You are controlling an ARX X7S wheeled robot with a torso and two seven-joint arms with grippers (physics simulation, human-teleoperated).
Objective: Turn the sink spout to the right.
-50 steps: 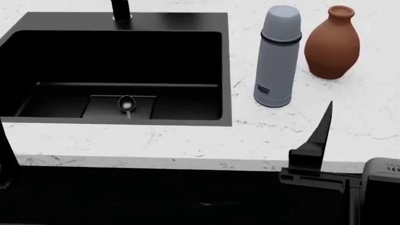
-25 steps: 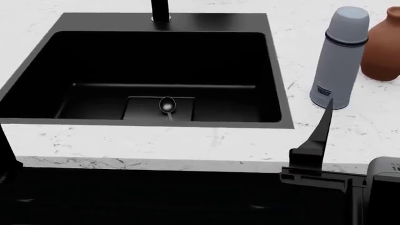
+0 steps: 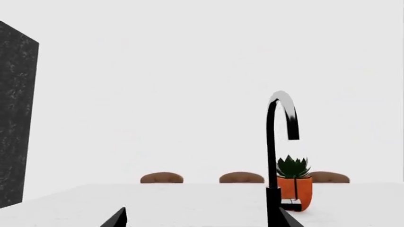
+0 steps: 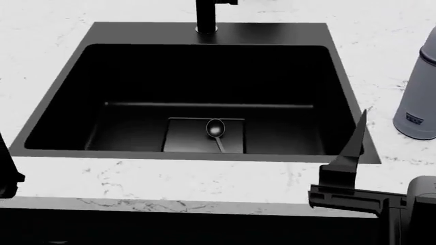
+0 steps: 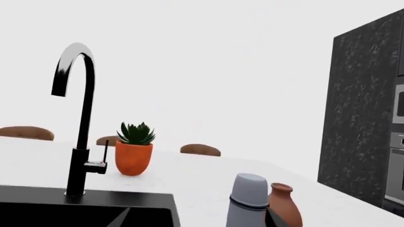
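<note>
Currently both arms low at the counter's near edge, clear of everything. Right gripper point(image 4: 354, 153) over the marble countertop point(image 4: 204, 178) just beside the sink point(image 4: 340, 61) front-right corner; only one pointed finger point(image 4: 357, 138) visible, so open or closed: cannot tell. Left gripper point(image 4: 7, 173) cut off at frame edge, state likewise unreadable. Sink spout point(image 5: 79, 118) standing on the back rim at centre, gooseneck outlet curving over the basin; head view shows only its base column. Side lever point(image 5: 98, 163) sticks out of the column. Spoon point(image 4: 216, 130) lying on the recessed drain panel. Grey thermos point(image 4: 419, 97) right of sink, partly cropped; small dark label, text illegible. Terracotta vase point(image 5: 283, 205) behind thermos, potted succulent point(image 5: 134, 153) beyond spout.
</note>
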